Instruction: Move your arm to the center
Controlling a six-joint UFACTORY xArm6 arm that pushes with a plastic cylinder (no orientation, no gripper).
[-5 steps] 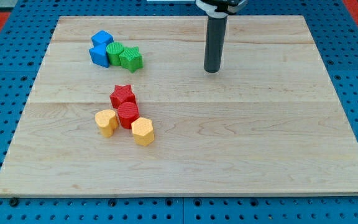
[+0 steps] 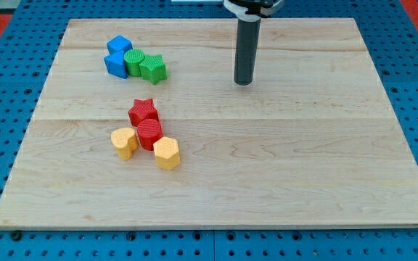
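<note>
tip: the tip (image 2: 244,82) is the blunt end of a dark rod; the arm has no jaws or gripper, so nothing opens, closes or gets held. It touches no block.
tip position: on the wooden board (image 2: 318,167), upper half, slightly toward the view's right of the midline. Seen from board centre it sits at about 1 o'clock.
target: the task's thing is the board centre, a bare patch of wood at roughly 7 o'clock from the tip, near but not under it.
upper cluster: blue block (image 2: 119,45), a second blue block (image 2: 115,64), green block (image 2: 134,62) and green star-like block (image 2: 153,69), packed together and touching, at about 9 o'clock from the tip, well apart from it.
lower cluster: red star (image 2: 143,112), red cylinder (image 2: 149,134), yellow heart-like block (image 2: 125,142), yellow hexagonal block (image 2: 167,153), bunched at about 8 o'clock from the tip, to the view's left of centre.
progress: judged partly done; the tip is in the right region but short of centre.
left: a short slide toward 7 o'clock, down the view and a touch to its left.
risk: low; the path looks free of blocks, and the red and yellow group lies beside the centre, not on it.
</note>
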